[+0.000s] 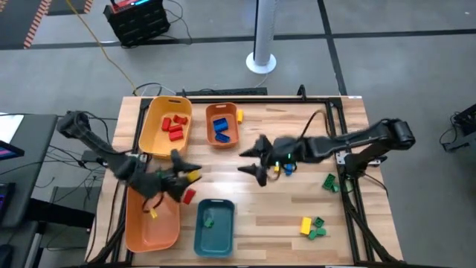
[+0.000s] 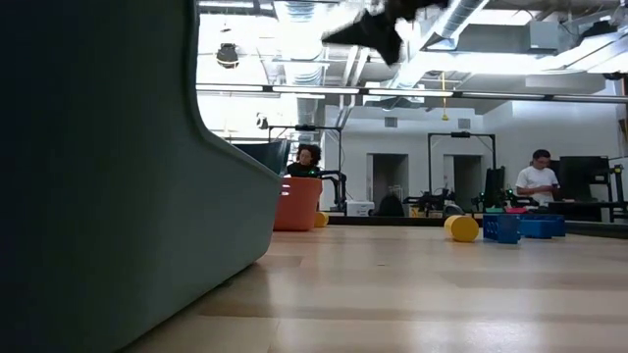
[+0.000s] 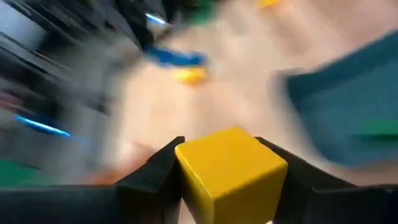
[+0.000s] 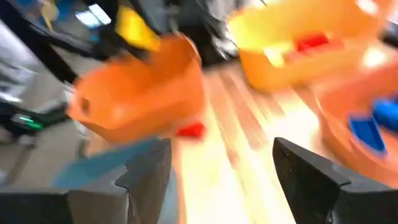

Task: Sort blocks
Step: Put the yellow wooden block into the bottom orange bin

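Blocks are getting sorted: I'm carrying a yellow block [image 3: 231, 169] pinched in the left claw [image 1: 187, 177], beside the big orange tray [image 1: 141, 231] at the table's left edge; next I'm judging a release over it. Right claw [image 1: 256, 160] is hanging spread mid-table.

Four trays [image 1: 165, 141] are grouped on the table's [image 1: 282, 216] left half; most loose blocks [image 1: 312, 227] are scattered on its right half, well apart from them.
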